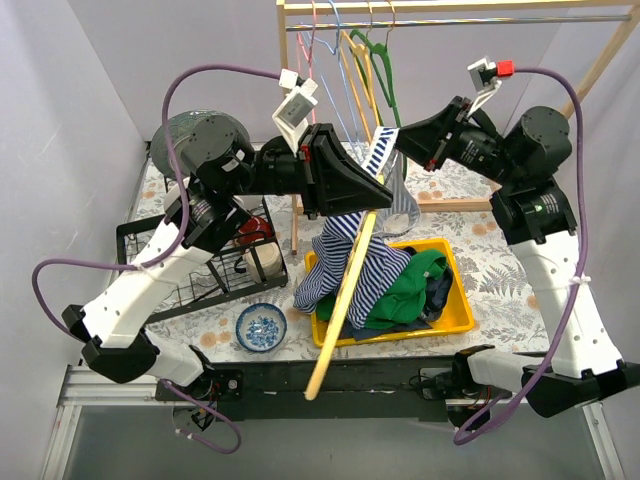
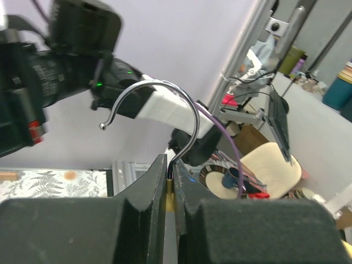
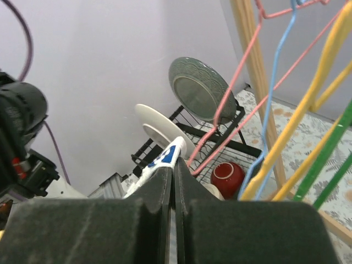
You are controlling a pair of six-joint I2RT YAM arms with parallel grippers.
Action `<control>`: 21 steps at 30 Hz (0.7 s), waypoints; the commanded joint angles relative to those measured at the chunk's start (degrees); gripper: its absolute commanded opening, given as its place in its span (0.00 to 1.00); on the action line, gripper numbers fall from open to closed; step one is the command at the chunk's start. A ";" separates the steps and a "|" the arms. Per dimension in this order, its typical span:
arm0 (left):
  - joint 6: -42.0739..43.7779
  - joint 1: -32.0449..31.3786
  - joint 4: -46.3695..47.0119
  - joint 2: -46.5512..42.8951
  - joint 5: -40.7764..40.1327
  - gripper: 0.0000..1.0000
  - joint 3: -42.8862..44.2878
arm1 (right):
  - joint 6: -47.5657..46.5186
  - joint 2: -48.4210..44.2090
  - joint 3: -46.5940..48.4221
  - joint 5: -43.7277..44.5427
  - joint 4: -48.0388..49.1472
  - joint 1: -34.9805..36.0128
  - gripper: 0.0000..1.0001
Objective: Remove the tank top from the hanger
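A blue-and-white striped tank top [image 1: 350, 250] hangs on a wooden hanger [image 1: 345, 300] that slants down over the yellow bin [image 1: 455, 300]. My left gripper [image 1: 372, 190] is shut on the hanger at the base of its metal hook [image 2: 176, 115], and the left wrist view shows my left gripper [image 2: 170, 173] clamped there. My right gripper [image 1: 392, 142] is shut on a strap of the tank top [image 3: 165, 157], held behind the left gripper; its tips [image 3: 173, 170] pinch the strap in the right wrist view.
The yellow bin holds green and dark clothes [image 1: 410, 285]. A black dish rack [image 1: 200, 260] with a plate [image 3: 201, 91] and red bowl [image 3: 228, 176] stands at the left. A blue bowl [image 1: 261, 327] sits in front. Coloured hangers [image 1: 360, 70] hang on the metal rail [image 1: 440, 10] behind.
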 commanded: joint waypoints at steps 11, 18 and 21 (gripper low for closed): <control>0.47 -0.17 -3.24 -6.39 0.52 0.00 8.87 | -12.49 0.09 -1.23 14.40 -14.78 -0.09 0.01; 1.46 -0.17 1.38 -8.77 -4.59 0.00 8.88 | -15.50 -1.93 -2.19 15.13 -18.92 -0.09 0.01; -0.22 -0.17 3.33 -9.82 -8.45 0.00 7.29 | -14.45 -3.95 -3.07 12.75 -17.69 -0.09 0.01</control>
